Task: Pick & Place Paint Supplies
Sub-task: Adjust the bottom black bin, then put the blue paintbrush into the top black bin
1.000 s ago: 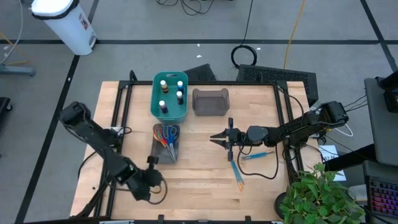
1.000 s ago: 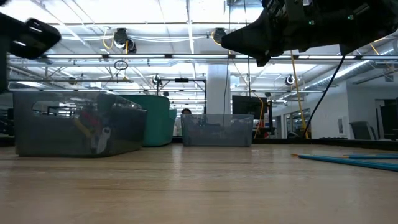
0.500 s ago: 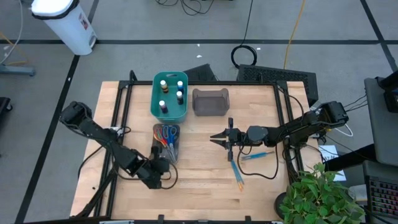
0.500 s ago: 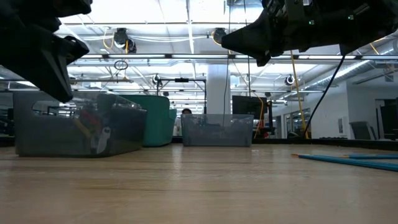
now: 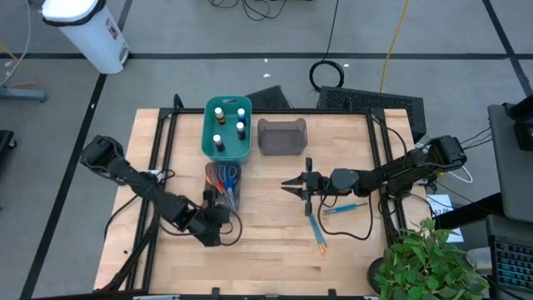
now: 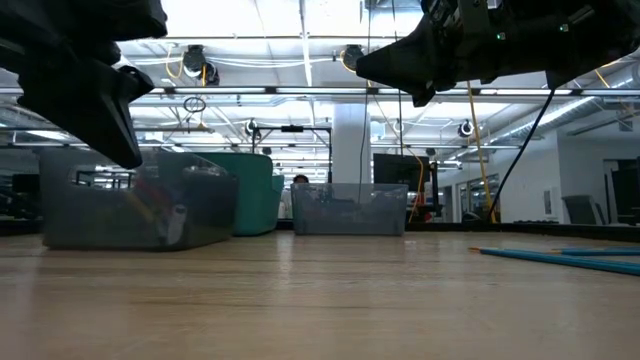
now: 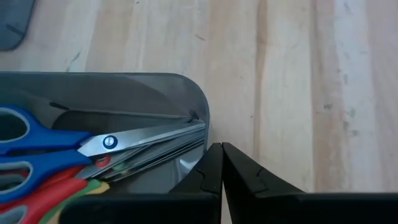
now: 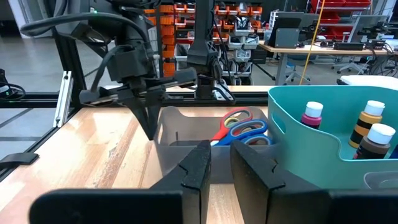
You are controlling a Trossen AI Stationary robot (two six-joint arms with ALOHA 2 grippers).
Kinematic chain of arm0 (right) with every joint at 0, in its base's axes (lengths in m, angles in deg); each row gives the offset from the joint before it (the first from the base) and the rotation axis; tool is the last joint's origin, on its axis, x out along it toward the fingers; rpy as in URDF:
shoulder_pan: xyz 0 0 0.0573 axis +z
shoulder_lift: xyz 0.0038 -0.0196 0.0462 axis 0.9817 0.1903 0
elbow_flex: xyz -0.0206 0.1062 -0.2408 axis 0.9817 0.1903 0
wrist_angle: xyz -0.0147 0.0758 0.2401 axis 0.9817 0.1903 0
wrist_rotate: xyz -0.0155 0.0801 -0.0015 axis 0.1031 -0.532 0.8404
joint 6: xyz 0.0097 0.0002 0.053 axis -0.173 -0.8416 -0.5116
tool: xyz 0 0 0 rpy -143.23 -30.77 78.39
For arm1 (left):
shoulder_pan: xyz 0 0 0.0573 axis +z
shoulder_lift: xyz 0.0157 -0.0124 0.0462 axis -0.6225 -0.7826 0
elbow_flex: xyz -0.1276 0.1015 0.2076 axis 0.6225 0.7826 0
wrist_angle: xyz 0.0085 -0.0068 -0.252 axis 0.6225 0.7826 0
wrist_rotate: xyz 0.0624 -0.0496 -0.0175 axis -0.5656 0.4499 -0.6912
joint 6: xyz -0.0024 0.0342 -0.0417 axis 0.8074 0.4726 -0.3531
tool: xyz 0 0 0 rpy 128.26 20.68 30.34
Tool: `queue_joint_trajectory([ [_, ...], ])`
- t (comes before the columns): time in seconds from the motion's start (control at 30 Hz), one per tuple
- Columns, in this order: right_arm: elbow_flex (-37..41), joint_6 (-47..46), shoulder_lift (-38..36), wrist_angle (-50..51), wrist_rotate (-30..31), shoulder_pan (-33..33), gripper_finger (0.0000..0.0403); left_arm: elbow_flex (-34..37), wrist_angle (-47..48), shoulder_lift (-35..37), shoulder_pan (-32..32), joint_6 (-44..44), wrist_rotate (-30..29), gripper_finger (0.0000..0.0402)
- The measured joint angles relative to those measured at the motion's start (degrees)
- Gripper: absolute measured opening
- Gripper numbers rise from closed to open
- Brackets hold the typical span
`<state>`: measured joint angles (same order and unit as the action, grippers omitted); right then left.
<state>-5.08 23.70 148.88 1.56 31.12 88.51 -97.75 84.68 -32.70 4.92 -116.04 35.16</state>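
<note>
Wooden table [image 5: 266, 242] is carrying thin, light brushes [image 5: 317, 228] lower right, best pinched mid-shaft; left claw [image 5: 219, 208] is closed, right claw [image 5: 289, 185] nearly together, empty.

Teal bin [image 5: 227, 130], blue and red scissors [image 5: 223, 181], blue brushes [image 5: 343, 208]

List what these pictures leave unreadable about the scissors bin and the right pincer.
- Scissors: handles cut off by the left wrist view's edge; blurred behind the grey bin wall in the low view.
- Right pincer: nothing; tips slightly apart and empty in its wrist view.
</note>
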Motion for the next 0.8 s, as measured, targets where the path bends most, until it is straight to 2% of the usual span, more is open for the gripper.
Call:
queue_joint_trajectory([
  [0.23,0.0,0.13,0.0,-0.01,0.13,0.0,0.0055,0.09,-0.97,1.37,-0.52,-1.28,3.26,0.001],
  [0.37,0.0,0.85,0.0,-0.01,-0.23,0.46,0.0071,0.09,-1.9,7.62,-3.05,0.13,-0.51,0.0006],
  [0.5,-0.29,3.64,-0.33,1.53,-0.93,3.58,0.0119,0.2,-5.43,13.94,-6.71,3.72,-5.75,0.0023],
  [0.57,-2.75,4.16,-1.95,10.38,1.53,5.83,0.0149,1.59,-10.17,16.71,-8.7,7.87,-7.0,0.0026],
  [0.67,-10.3,-0.08,-4.01,33.36,5.91,8.44,0.0185,6.39,-20.49,20.14,-10.41,15.73,-6.41,0.0024],
  [0.8,-17.24,-8.27,-3.15,58.92,7.63,11.49,0.0203,14.23,-31.83,25.81,-9.7,21.82,-5.74,0.0011],
])
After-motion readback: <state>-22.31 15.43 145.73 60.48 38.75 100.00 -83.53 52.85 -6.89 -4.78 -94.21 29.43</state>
